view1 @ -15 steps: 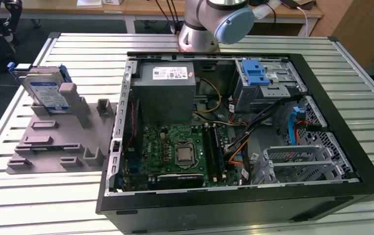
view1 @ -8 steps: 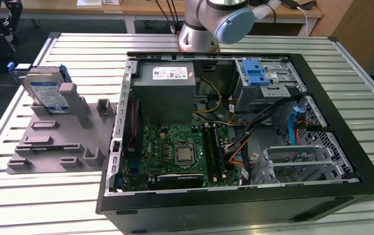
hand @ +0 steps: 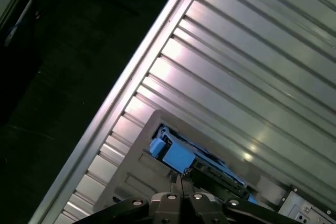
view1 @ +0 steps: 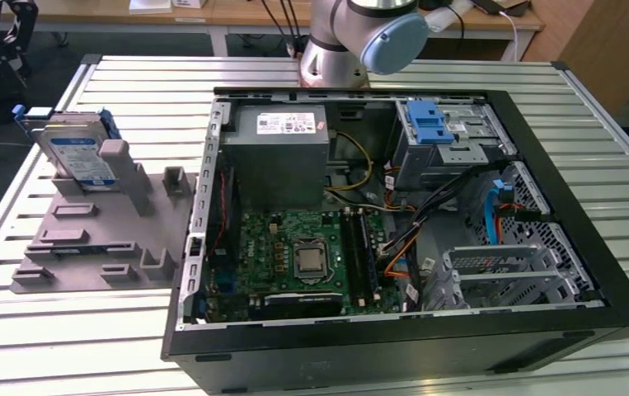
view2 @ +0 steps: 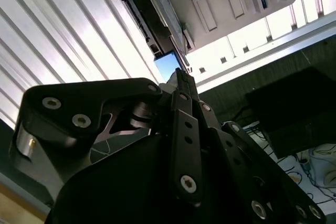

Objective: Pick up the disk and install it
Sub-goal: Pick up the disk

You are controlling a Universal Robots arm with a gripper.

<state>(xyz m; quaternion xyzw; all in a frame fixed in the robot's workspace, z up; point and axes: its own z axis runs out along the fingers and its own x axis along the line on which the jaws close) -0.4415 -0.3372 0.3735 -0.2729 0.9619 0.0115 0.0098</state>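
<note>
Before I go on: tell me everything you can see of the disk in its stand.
The disk is a flat silver-metal rectangle with a white-and-blue label on its face and blue plastic rails along its edges. It stands on edge, leaning slightly, slotted into the grey holder on the slatted table, at the exterior view's left of the open computer case. Only the holder touches it, and it is not yet installed.

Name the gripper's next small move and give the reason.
Probably open the gripper. It looks shut and empty, and in both wrist views its tips point at the blue end of the disk. The disk stands upright in the grey holder, not yet grasped, so shut jaws could not take it.
</note>
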